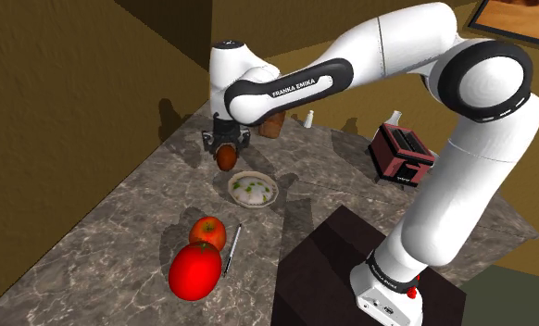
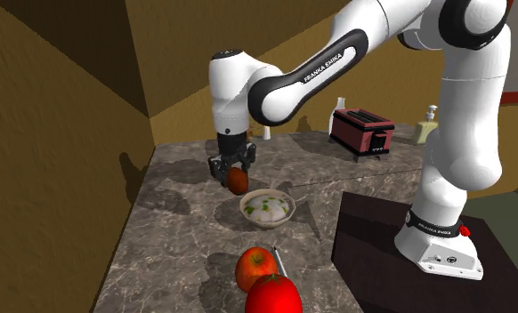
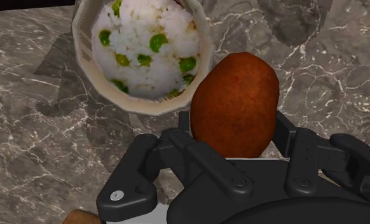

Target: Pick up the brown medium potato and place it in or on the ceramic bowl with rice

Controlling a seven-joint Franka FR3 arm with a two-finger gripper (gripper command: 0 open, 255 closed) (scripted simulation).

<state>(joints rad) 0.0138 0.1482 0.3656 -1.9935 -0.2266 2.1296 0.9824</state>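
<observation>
Presently, item by item.

Shoulder view. Counter (image 1: 119, 231): dark marbled top. White arm (image 1: 416, 56): reaches from the dark stand (image 1: 323, 269) up and toward this view's left. Tool (image 1: 226, 148): black, pointing down, clamped on the potato (image 1: 227, 158). Potato: brown, oval, between the fingers, just beside the bowl (image 1: 231, 190) on its far-left side, not over it. Bowl: pale, standing on the counter, holding white rice with green bits. Small red-orange fruit (image 1: 207, 231) and large red fruit (image 1: 194, 271): touching, on the counter nearer the camera than the bowl. Slim pen-like tool (image 1: 231, 250): lying just beside both fruits. Red toaster (image 1: 402, 153): on the counter at this view's right.

Second exterior view. Tool (image 2: 233, 171): hangs from the arm's upright wrist, gripping the potato (image 2: 238, 181) at its lower end. Potato: up and left of the bowl (image 2: 266, 222), close to its rim; whether it clears the counter cannot be told. Toaster (image 2: 362, 131): farther back, at the right.

Wrist view. Potato (image 3: 234, 105): upright between the two black fingers (image 3: 285, 130), which press its sides. Bowl (image 3: 82, 51): beside the potato, its rim partly behind it. Rice (image 3: 145, 48): white mound with green peas.
</observation>
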